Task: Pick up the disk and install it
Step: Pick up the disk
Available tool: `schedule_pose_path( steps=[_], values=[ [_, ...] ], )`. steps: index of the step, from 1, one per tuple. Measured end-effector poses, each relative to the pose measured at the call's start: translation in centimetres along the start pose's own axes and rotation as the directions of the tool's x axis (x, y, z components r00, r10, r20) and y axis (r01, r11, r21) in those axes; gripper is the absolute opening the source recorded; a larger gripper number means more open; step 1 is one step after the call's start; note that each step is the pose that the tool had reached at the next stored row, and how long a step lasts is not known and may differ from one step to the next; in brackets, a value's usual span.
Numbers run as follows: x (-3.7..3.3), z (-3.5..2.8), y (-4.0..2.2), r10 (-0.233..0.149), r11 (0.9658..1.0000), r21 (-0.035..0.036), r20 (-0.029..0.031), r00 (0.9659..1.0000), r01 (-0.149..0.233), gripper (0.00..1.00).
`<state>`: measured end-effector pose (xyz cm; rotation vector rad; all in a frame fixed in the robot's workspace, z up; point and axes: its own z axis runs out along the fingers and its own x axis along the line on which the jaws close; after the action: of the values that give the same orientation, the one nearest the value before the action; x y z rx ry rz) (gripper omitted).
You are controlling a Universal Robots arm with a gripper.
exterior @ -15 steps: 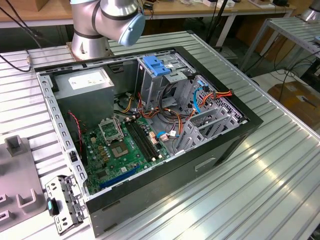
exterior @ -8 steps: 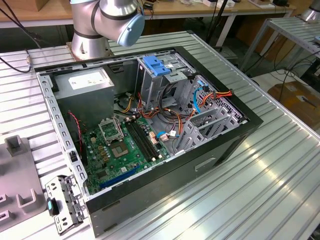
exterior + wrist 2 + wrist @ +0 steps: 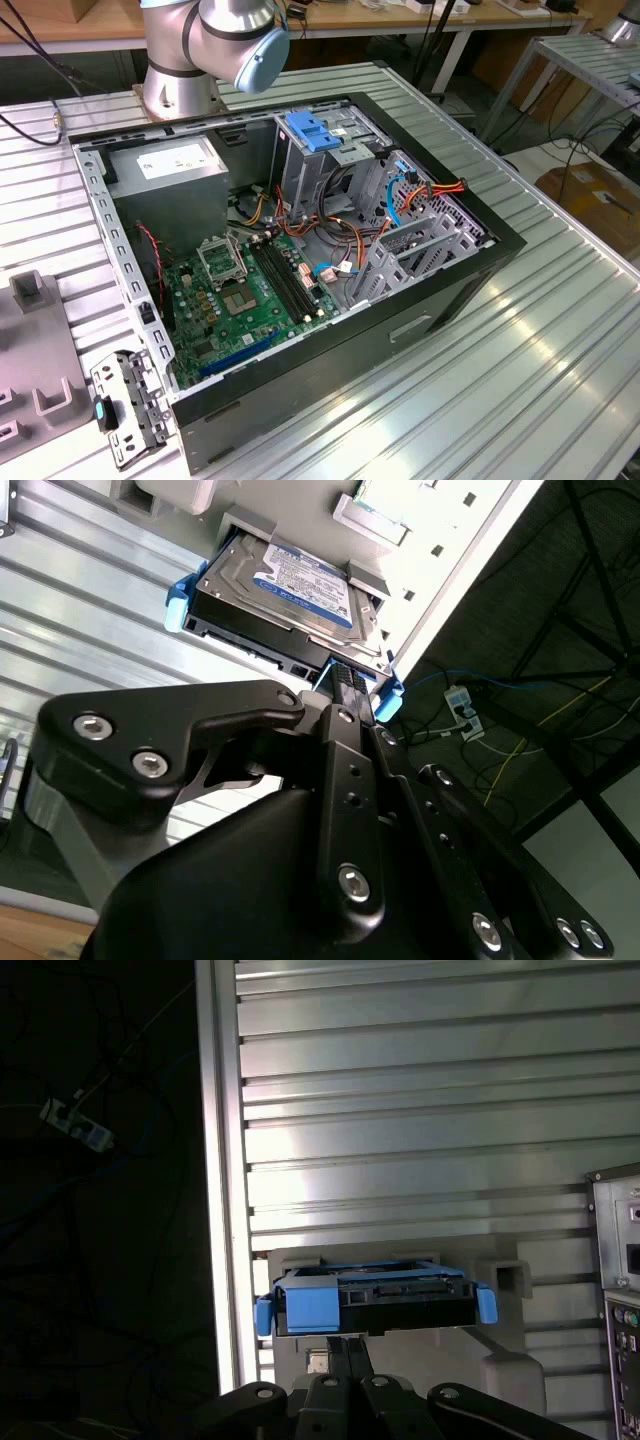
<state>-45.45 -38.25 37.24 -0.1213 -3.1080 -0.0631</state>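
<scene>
The flat dark disk with blue rails [image 3: 240, 590], one blue-white label [image 3: 305, 580] up, sits in a grey holder [image 3: 505, 1365] at the ribbed metal worktop's [image 3: 400, 1110] edge. The black gripper [image 3: 345, 685] is well above it; the jaws are shut.

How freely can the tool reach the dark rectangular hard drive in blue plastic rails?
Probably yes: the tool is well above the hard drive, nothing lies between them, and it rests exposed in a grey holder.

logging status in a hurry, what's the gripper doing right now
gripper: well above the blue-railed disk; shut
</scene>
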Motion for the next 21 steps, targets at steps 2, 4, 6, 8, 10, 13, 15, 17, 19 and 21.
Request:
schedule_pose_path(
  steps=[2,4,6,8,10,13,15,17,19,21],
  values=[
    [0.02,0.02,0.0,0.0,1.0,0.0,0.0,1.0,0.0,0.11],
    [0.03,0.03,0.0,-0.001,1.0,0.0,0.0,1.0,0.001,0.11],
    [0.03,0.03,-0.01,-0.023,0.9997,0.0007,-0.0008,0.9997,0.023,0.11],
    [0.03,0.02,0.0,-0.045,0.999,0.0014,-0.0018,0.999,0.045,0.11],
    [0.03,0.02,0.0,-0.072,0.9974,0.0023,-0.003,0.9974,0.072,0.11],
    [0.03,0.03,0.0,-0.109,0.9941,0.0033,-0.0045,0.994,0.109,0.11],
    [0.02,0.03,0.0,-0.133,0.9911,0.0039,-0.0055,0.9911,0.133,0.11],
    [0.03,0.02,0.0,-0.161,0.9869,0.0047,-0.0068,0.9869,0.161,0.11],
    [0.03,0.03,0.0,-0.201,0.9796,0.0057,-0.0086,0.9795,0.201,0.11],
    [0.02,0.03,0.0,-0.227,0.9738,0.0063,-0.0098,0.9738,0.227,0.11]
  ],
)
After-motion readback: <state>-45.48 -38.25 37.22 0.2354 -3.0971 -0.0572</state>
